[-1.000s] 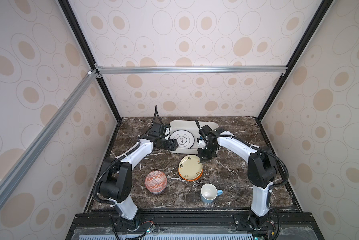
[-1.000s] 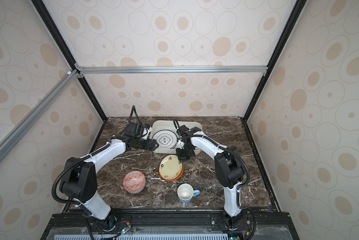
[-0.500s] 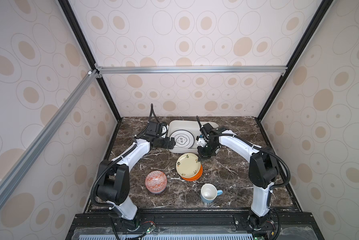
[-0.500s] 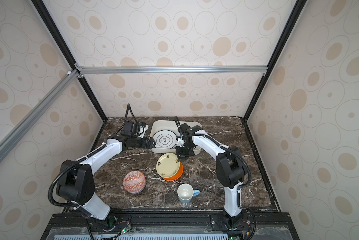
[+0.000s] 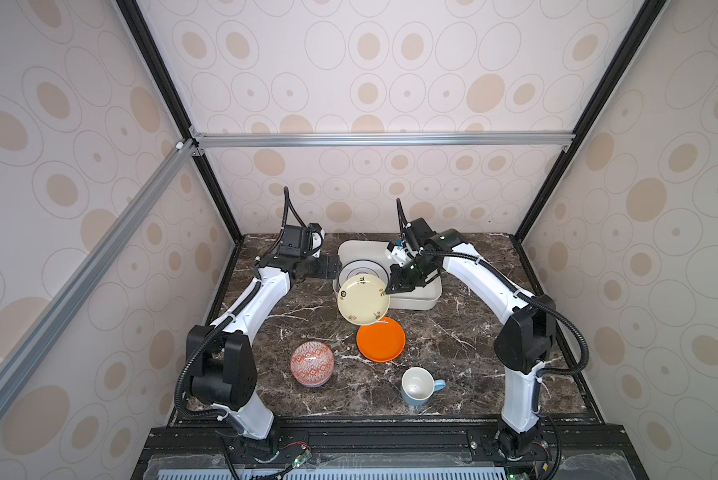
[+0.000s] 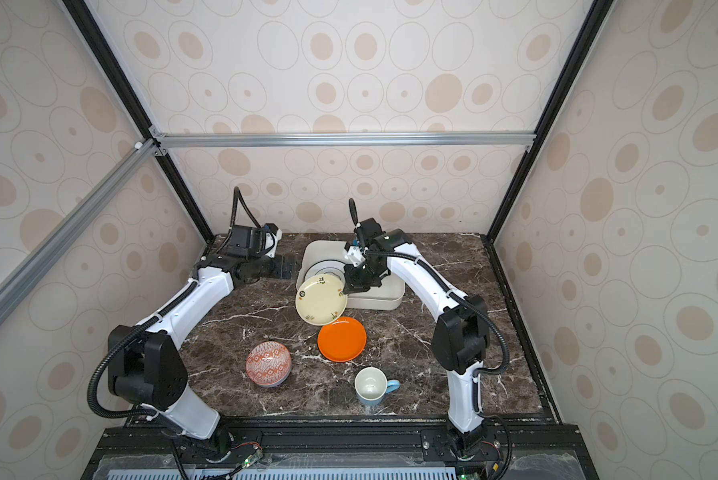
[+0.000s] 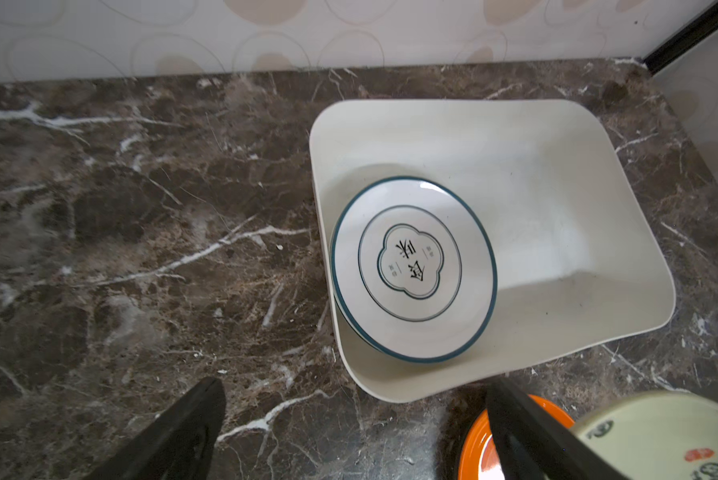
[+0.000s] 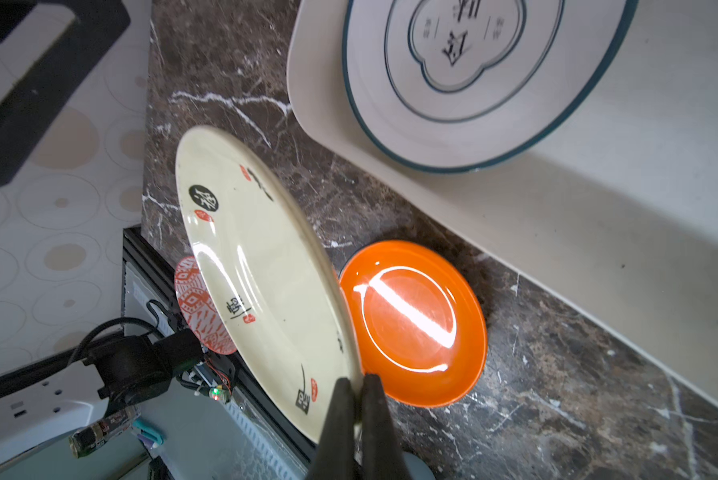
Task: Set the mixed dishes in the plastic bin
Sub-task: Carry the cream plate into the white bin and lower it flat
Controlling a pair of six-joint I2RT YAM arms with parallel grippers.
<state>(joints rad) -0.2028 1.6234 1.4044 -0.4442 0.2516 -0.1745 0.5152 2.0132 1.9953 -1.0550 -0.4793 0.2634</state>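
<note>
Pinching only its rim, the right fingers [image 8: 340, 411] held the cream-yellow plate [image 5: 363, 300] tilted over the plastic bin's [image 5: 415, 304] near corner; slipping, it could strike the white plate [image 7: 413, 270] inside. The left fingers [image 7: 174, 432] gaped empty beside the bin.

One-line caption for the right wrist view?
The right fingers pinch the cream plate; orange plate on table, white plate in bin.

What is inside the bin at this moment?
Only the white plate with the green rim, lying face up in a corner of the bin. The rest of the floor is bare in the left wrist view. Anything beneath that plate is covered.
</note>
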